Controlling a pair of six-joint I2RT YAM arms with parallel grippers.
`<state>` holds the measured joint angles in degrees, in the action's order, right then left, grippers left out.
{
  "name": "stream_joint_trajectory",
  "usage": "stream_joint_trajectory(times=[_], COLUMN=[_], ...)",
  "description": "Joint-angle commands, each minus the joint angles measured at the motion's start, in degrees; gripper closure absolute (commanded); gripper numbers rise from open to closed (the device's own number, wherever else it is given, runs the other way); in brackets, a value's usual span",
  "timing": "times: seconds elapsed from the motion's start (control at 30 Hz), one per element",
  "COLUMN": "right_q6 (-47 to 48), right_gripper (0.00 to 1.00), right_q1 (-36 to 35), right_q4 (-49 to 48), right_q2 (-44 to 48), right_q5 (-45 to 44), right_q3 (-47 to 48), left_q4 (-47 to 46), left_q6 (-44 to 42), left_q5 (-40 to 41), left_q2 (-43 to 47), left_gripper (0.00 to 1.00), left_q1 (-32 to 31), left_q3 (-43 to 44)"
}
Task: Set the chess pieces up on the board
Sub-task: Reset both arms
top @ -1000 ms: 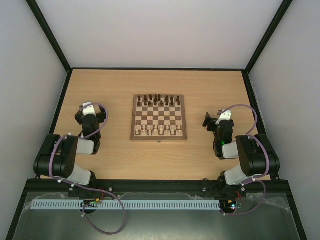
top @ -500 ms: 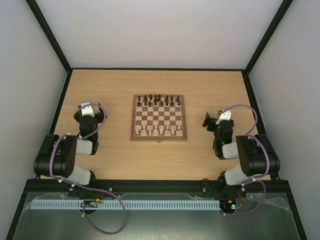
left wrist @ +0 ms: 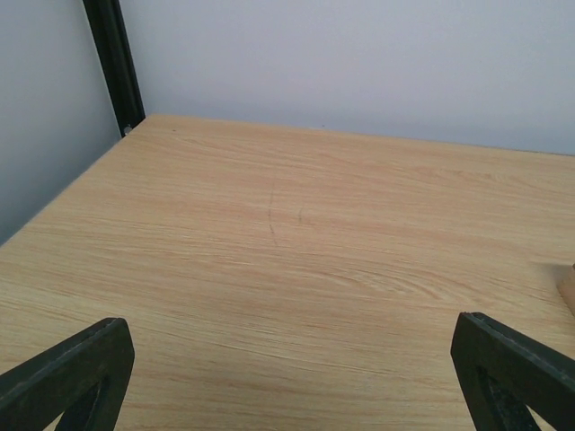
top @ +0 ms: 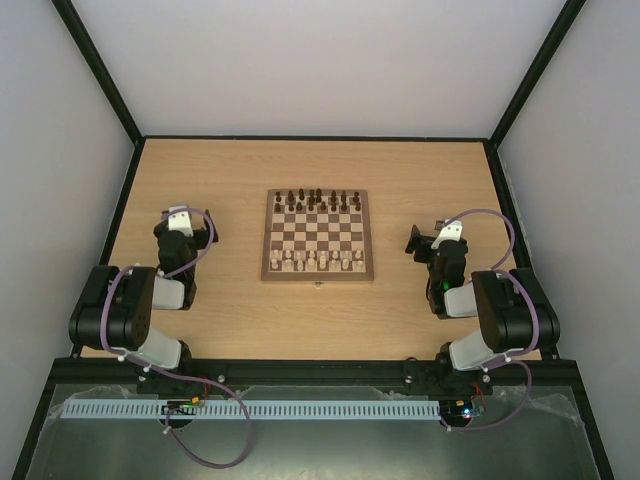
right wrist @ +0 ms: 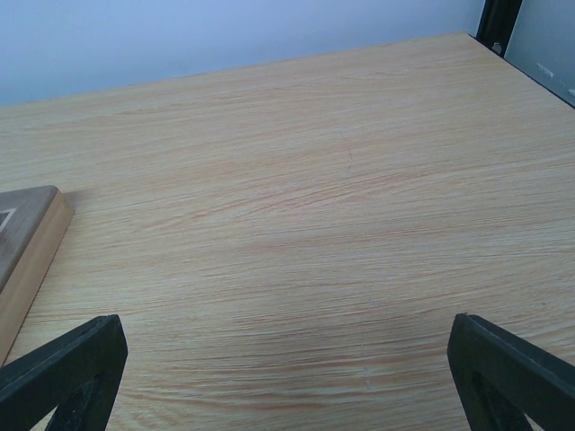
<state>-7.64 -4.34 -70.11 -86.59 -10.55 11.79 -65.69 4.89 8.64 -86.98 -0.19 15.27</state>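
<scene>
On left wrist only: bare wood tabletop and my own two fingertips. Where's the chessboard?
Observer: From the top view, the square wooden checkered chessboard lies to the right of the left gripper, about midway toward the right gripper.
Operator: Any pale pieces on it?
Observer: Yes: tiny pale beige wooden chess pieces stand in the two rows nearest the arms. They are too small to check one by one.
Operator: Right side holding anything?
Observer: No. The right gripper is open over bare table, with only a corner of the chessboard at the left edge of its view.
</scene>
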Motion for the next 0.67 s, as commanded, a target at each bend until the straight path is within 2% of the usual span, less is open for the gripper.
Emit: stream_joint_trajectory(times=[0.0, 0.37, 0.63], right_q6=[0.88, 0.94, 0.84], right_gripper=[0.01, 0.01, 0.01], right_q1=[0.31, 0.30, 0.68], right_q4=[-1.35, -1.20, -0.67], right_q2=[-0.16, -0.23, -0.23], right_q5=[-0.18, -0.11, 0.70], right_q3=[0.98, 1.04, 1.42], left_q4=[-3.51, -3.57, -3.47], left_q6=[-1.03, -0.40, -1.06], left_q5=[-1.88, -3.90, -1.78], left_q2=[-0.21, -0.32, -0.30], left_gripper=[0.00, 0.00, 0.00], left_q1=[0.17, 1.15, 0.10], left_q3=[-0.34, -0.33, -0.32])
